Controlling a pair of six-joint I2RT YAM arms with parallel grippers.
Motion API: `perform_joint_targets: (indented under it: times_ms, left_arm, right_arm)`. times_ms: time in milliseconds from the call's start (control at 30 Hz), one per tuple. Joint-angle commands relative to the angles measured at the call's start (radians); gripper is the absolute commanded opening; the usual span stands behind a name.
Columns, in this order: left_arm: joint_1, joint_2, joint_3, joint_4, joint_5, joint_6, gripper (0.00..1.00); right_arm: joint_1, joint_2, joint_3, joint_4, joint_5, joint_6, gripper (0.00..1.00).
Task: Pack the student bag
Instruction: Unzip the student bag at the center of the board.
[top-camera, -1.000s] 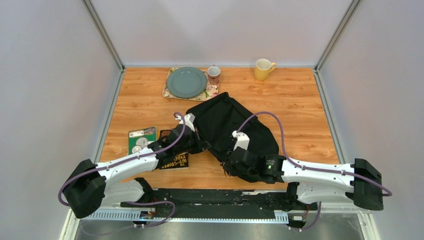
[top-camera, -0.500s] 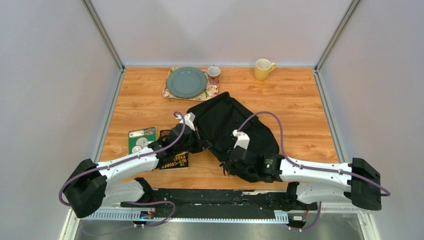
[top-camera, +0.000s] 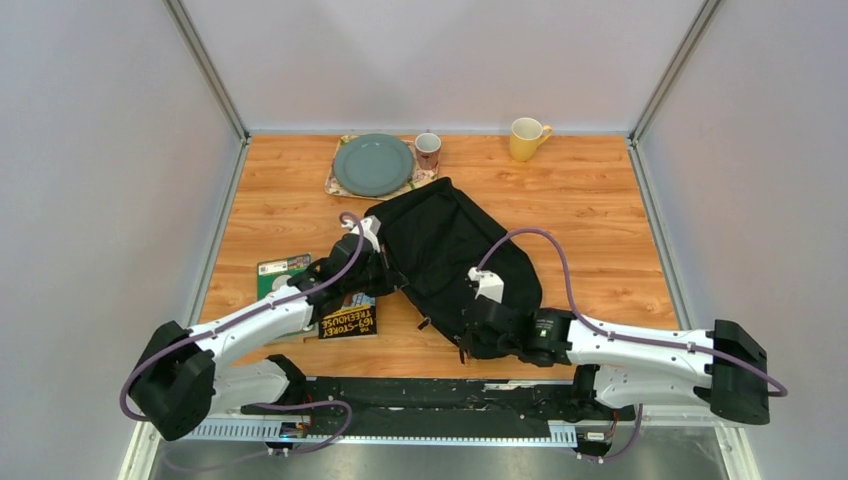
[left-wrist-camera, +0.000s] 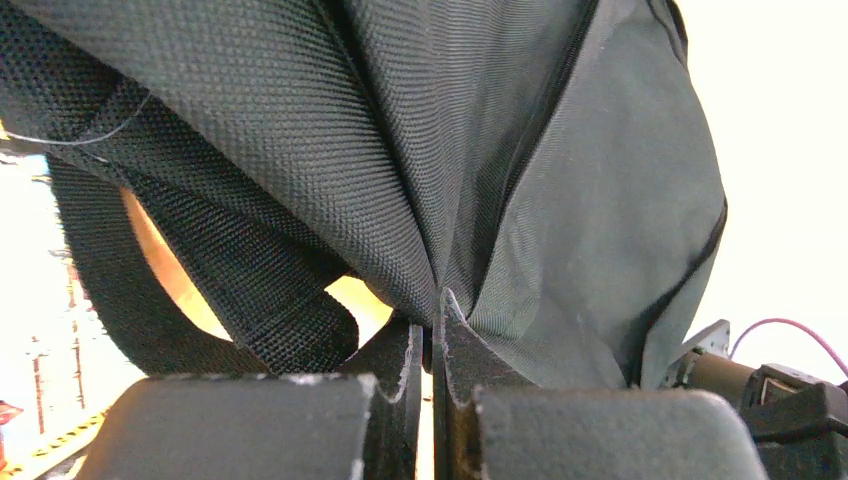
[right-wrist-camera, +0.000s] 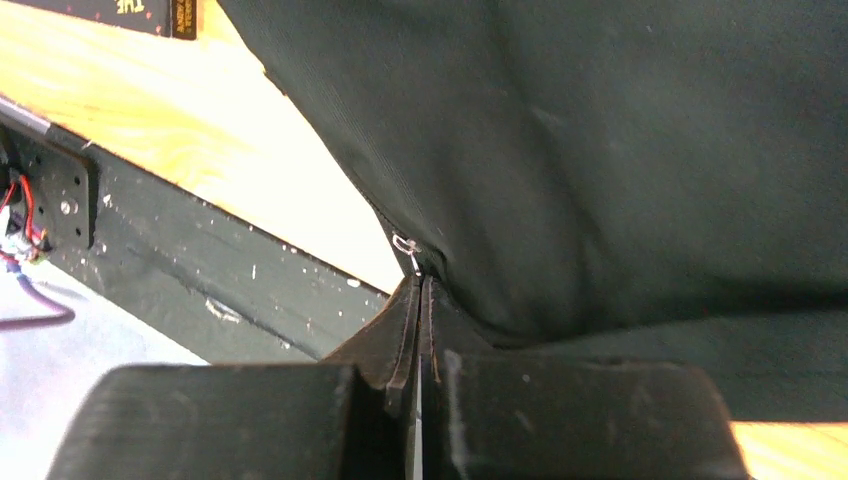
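Right end effector (right-wrist-camera: 420, 285) is pinched tight on the near edge of the student bag (top-camera: 450, 250), right by a little metal ring (right-wrist-camera: 403, 243). Left end effector (left-wrist-camera: 435, 310) is clamped on a fabric fold at the bag's left side. The bag lies mid-tabletop (top-camera: 600, 220) with a book (top-camera: 350, 322) just left of it. Further back: 1 plate (top-camera: 372, 165), a small cup (top-camera: 428, 150) and a yellow mug (top-camera: 525, 138).

Teal plate (top-camera: 372, 164) on mat (top-camera: 424, 182), cup (top-camera: 428, 150) beside; yellow mug (top-camera: 526, 138); black book (top-camera: 349, 320).
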Motion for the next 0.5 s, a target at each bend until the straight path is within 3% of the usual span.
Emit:
perform_joint_targets:
  times_ms: [0, 133, 200, 233, 267, 333, 467]
  left_arm:
    - [0.081, 0.014, 0.091, -0.033, 0.056, 0.143, 0.0]
    - [0.102, 0.073, 0.12, -0.05, 0.169, 0.18, 0.0]
    - [0.102, 0.065, 0.095, 0.006, 0.221, 0.174, 0.27]
    - [0.102, 0.054, 0.066, 0.037, 0.261, 0.168, 0.51]
    - [0.103, 0.048, 0.054, 0.045, 0.277, 0.161, 0.59]
    - [0.102, 0.03, 0.017, 0.049, 0.313, 0.131, 0.72]
    - [0.1, -0.016, -0.084, 0.144, 0.372, 0.047, 0.74]
  right_arm:
    - [-0.005, -0.081, -0.031, -0.079, -0.057, -0.042, 0.0]
    - [-0.011, -0.119, -0.045, -0.078, -0.065, -0.059, 0.0]
    - [-0.02, -0.116, -0.039, -0.062, -0.073, -0.071, 0.0]
    - [-0.022, -0.112, -0.032, -0.05, -0.074, -0.073, 0.0]
    - [-0.022, -0.101, -0.026, -0.04, -0.082, -0.076, 0.0]
    - [-0.022, -0.07, -0.022, -0.018, -0.084, -0.065, 0.0]
    - [-0.024, -0.014, -0.035, 0.03, -0.087, -0.038, 0.0]
